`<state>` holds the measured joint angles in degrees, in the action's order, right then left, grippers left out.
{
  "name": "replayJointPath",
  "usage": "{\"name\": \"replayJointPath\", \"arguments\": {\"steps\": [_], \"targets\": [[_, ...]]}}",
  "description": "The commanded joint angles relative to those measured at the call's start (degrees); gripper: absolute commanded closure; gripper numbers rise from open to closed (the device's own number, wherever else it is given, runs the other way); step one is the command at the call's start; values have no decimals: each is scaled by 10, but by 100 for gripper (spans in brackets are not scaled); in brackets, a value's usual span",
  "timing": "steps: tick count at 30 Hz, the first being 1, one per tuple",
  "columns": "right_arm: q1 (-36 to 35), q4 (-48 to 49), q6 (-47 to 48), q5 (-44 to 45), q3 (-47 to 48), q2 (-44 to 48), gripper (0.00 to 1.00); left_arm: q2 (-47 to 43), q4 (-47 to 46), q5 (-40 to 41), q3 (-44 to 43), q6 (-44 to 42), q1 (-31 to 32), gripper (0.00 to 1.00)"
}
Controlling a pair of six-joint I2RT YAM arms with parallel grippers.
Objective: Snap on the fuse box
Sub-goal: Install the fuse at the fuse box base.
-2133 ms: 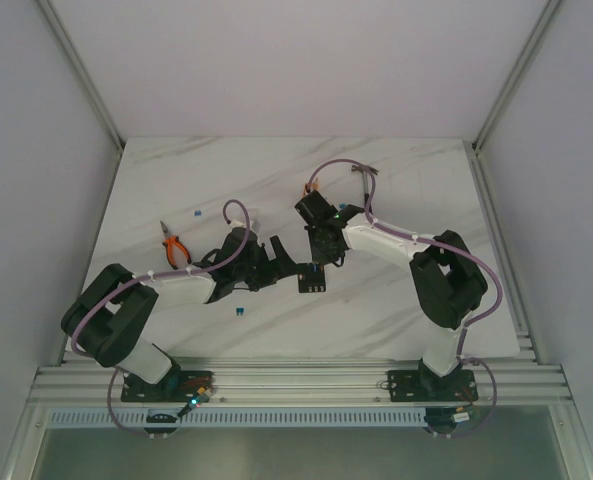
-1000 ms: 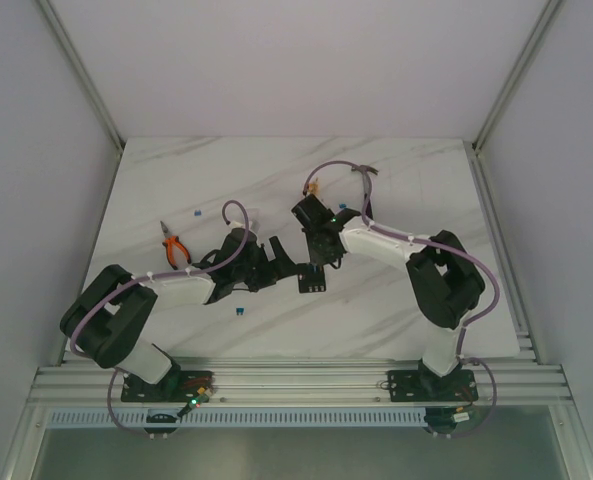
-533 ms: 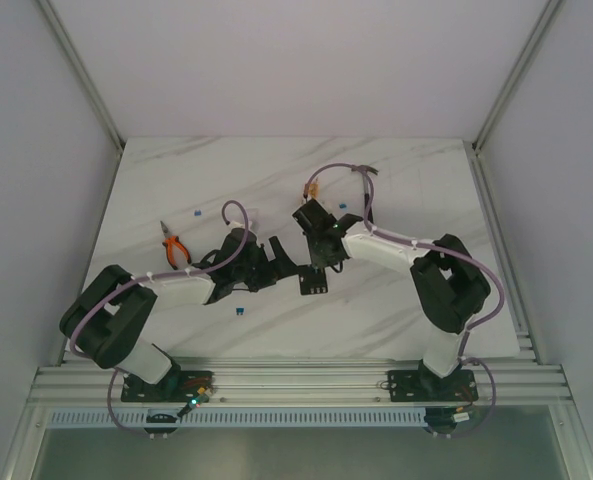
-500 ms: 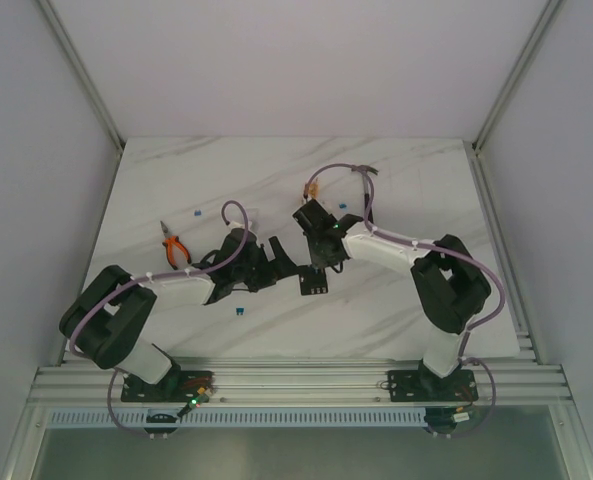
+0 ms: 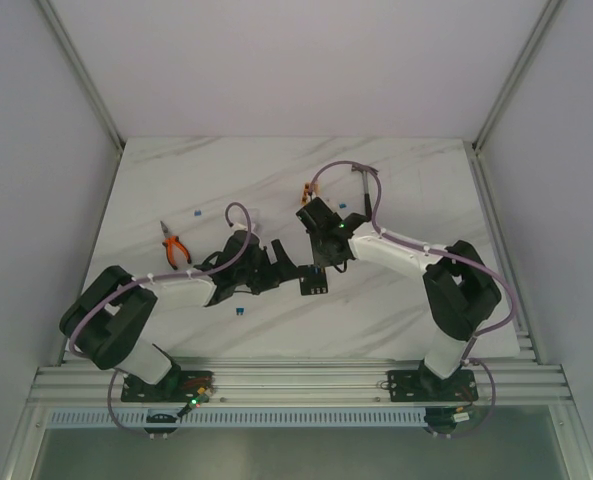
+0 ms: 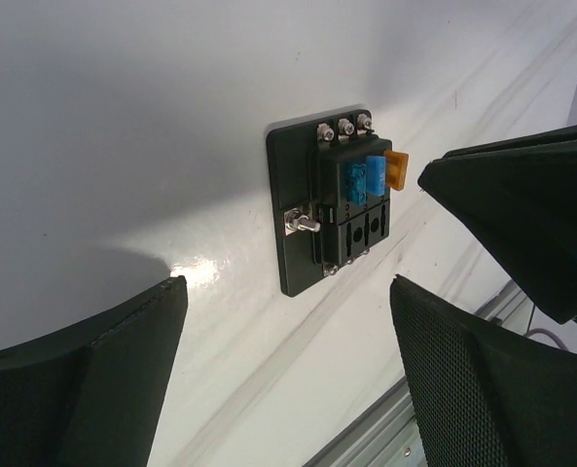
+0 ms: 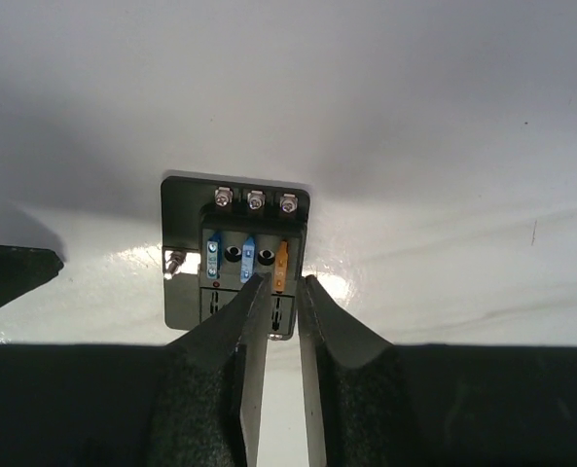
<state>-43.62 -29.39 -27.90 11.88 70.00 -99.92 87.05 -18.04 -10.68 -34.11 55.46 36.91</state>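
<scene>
Fuse box (image 7: 237, 255) lies flat on the table (image 7: 414, 117), just ahead of the right tool (image 7: 282, 282) and further ahead of the left tool (image 6: 286, 326). Judged light, rigid plastic, liable to slide; best held by the 2 side edges of its raised block, clear of fuses (image 7: 215, 255) and studs (image 7: 255, 200). Right tool: narrow gap, nothing visible between its fingers, contact with the box unclear. Left tool: spread wide, empty.

table (image 5: 416, 170): white marble, grey veins | walls (image 5: 296, 60): plain pale | frame posts (image 5: 81, 78): aluminium | light: glare on table
</scene>
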Motion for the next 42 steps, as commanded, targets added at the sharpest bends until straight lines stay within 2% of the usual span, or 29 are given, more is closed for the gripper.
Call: {"name": "replayJointPath", "arguments": {"steps": [1,11,31,42], "targets": [[-4,-21,-15,12,5,-5,77,16,-2,-13,-19,-1,8,8],[-3,-20,-16,8,16,-29,82,53,-1,-19,-42,-8,19,16],[4,-49,-8,-26,19,-61,96,95,-2,-23,-53,-10,24,51],[15,-58,-7,-26,10,-77,100,111,0,-20,-53,-8,25,55]]}}
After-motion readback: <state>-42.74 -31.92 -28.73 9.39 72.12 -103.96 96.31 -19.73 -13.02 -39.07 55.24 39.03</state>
